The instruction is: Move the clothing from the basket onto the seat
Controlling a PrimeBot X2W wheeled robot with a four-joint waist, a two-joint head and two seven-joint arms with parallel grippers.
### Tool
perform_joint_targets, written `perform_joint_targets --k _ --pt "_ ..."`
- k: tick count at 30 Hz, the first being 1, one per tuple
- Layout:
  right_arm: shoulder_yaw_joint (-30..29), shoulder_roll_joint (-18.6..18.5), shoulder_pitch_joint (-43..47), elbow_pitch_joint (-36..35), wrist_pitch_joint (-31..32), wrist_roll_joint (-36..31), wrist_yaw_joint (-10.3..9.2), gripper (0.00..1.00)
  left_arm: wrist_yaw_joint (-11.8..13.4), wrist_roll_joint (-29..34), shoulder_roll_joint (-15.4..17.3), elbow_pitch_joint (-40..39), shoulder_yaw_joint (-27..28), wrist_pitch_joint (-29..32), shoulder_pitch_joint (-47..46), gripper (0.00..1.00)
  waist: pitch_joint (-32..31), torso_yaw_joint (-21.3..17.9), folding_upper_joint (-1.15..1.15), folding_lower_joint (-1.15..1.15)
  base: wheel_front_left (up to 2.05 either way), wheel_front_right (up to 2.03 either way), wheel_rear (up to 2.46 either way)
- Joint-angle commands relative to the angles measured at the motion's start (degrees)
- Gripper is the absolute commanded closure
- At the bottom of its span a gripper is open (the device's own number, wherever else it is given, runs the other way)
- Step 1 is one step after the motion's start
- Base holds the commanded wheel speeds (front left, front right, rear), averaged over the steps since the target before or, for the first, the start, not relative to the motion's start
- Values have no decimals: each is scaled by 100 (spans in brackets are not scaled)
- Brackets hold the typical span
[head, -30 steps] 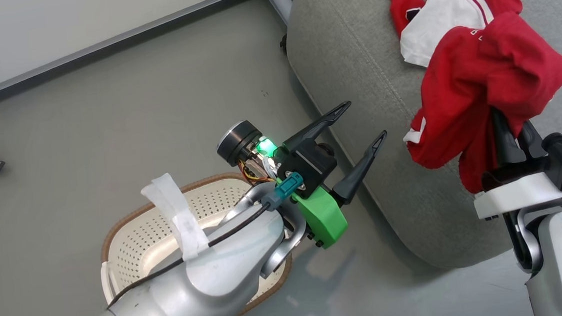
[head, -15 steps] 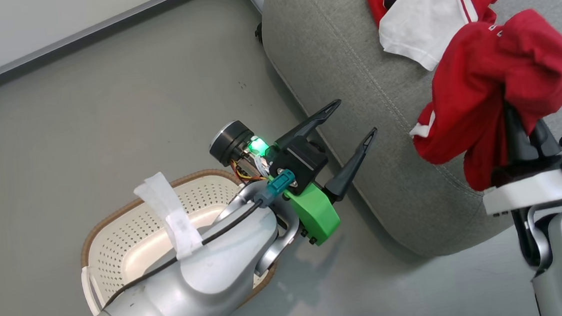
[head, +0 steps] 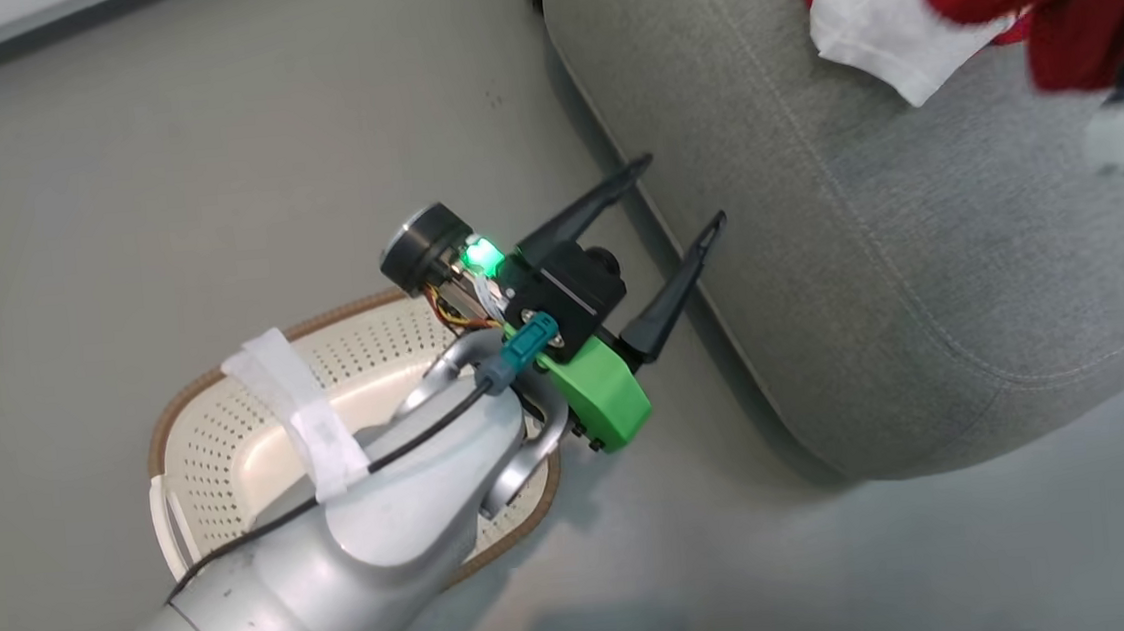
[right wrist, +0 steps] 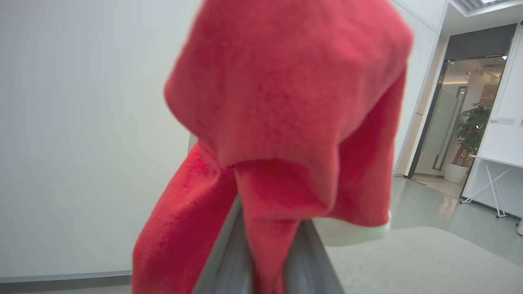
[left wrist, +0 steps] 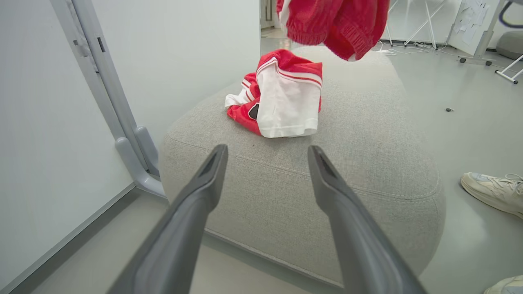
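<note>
Red garment (right wrist: 286,102) is pinched at a bunched fold by right gripper (right wrist: 267,245) above grey seat (left wrist: 367,155); judged soft, light, limp. Red-and-white garment (left wrist: 286,98) is laid there. Left gripper (head: 681,190) is spread, empty.

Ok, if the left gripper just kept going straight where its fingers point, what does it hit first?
Most likely the seat: the open left gripper aims at its rounded near edge, about at the seam. The red and white garment lies farther back on top, probably above that line, though depth is hard to judge.
</note>
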Motion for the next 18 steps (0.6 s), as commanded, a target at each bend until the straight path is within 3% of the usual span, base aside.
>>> perform_joint_targets --k 1,11,18 --pt "-121 -128 -291 17 -10 60 -4 100 33 56 78 -22 51 -20 -106 0 371 150 0 0 0 0 0" --pt "-681 -976 -1816 648 -10 164 -4 100 7 415 314 -322 468 -20 -217 0 1135 407 0 0 0 0 0" --pt "-779 -1303 -2428 1482 -10 110 -4 100 -40 679 316 -537 719 -21 -202 0 1517 555 0 0 0 0 0"
